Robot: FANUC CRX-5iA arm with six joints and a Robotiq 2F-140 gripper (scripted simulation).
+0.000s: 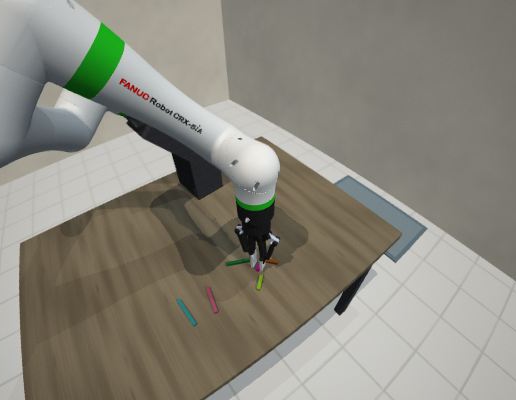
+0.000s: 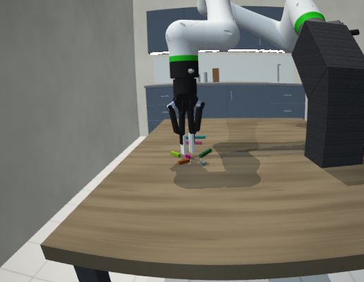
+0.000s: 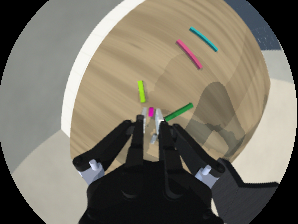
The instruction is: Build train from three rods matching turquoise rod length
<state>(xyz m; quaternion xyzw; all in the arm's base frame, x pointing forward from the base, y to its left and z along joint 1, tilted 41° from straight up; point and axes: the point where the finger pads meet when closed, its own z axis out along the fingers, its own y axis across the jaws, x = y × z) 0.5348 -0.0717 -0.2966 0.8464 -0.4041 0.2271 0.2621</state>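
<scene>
My gripper [image 1: 258, 261] [image 2: 187, 151] [image 3: 151, 113] points straight down with its fingers a narrow gap apart, holding nothing. Its tips stand just over the short magenta rod [image 1: 257, 268] [image 2: 187, 156] [image 3: 152, 112], which lies on the table. The green rod [image 1: 237, 262] [image 2: 205, 152] [image 3: 178, 113] lies on one side of the fingers. The orange rod [image 1: 272, 261] [image 2: 183, 161] lies on the other side. The lime rod [image 1: 260, 282] [image 2: 175, 154] [image 3: 141, 91] lies a little apart from them. A small grey rod [image 2: 202, 162] is near the orange one. The pink rod [image 1: 212, 299] [image 2: 196, 142] [image 3: 189, 54] and the turquoise rod [image 1: 186, 312] [image 2: 199, 137] [image 3: 202, 39] lie side by side farther off.
The arm's dark base block [image 1: 197, 175] [image 2: 329, 99] stands at the back of the wooden table [image 1: 117, 345] [image 2: 206, 218]. The table's edge is close to the rod cluster on the lime rod's side. A grey wall stands beyond that edge.
</scene>
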